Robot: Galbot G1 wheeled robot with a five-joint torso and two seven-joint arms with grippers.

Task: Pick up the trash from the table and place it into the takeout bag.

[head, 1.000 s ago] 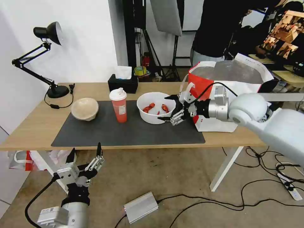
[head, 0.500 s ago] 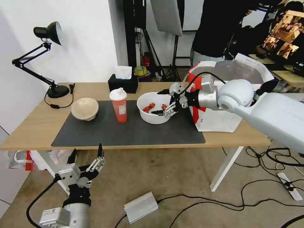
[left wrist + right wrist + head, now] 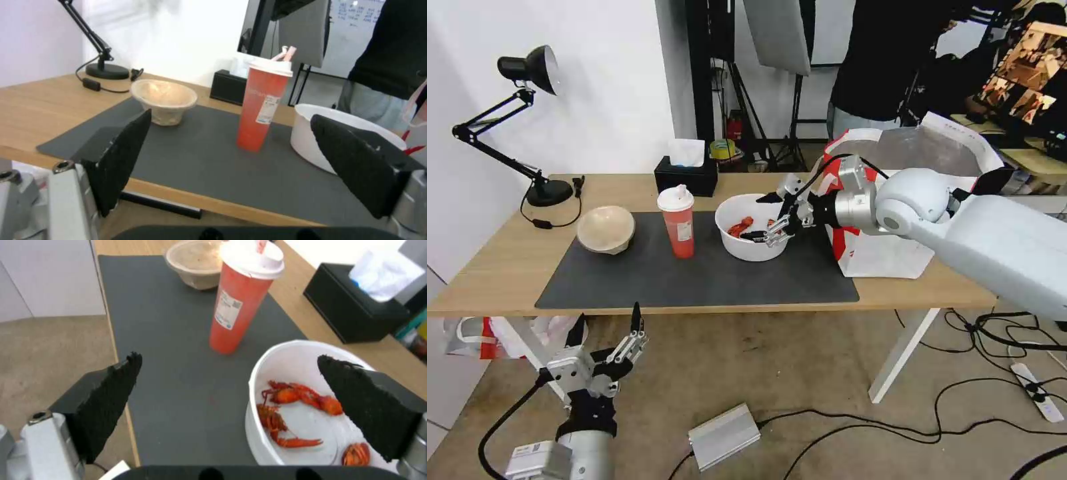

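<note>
Hanging low before the tabletop (image 3: 494, 267) edge, the left gripper (image 3: 606, 328) has its jaws spread wide, holding nothing, well apart from the trash. Up on the dark mat (image 3: 694, 280), the beige pulp bowl (image 3: 606, 229) sits farthest from the right gripper (image 3: 766, 217), the tall red cup (image 3: 677, 221) stands between that bowl and the white bowl (image 3: 746, 238) of red scraps. The right gripper's jaws are wide open, one over the white bowl's inside and one outside its near rim, closed on nothing. Just behind that gripper's wrist stands the takeout bag (image 3: 887, 257), upright and open at the top
</note>
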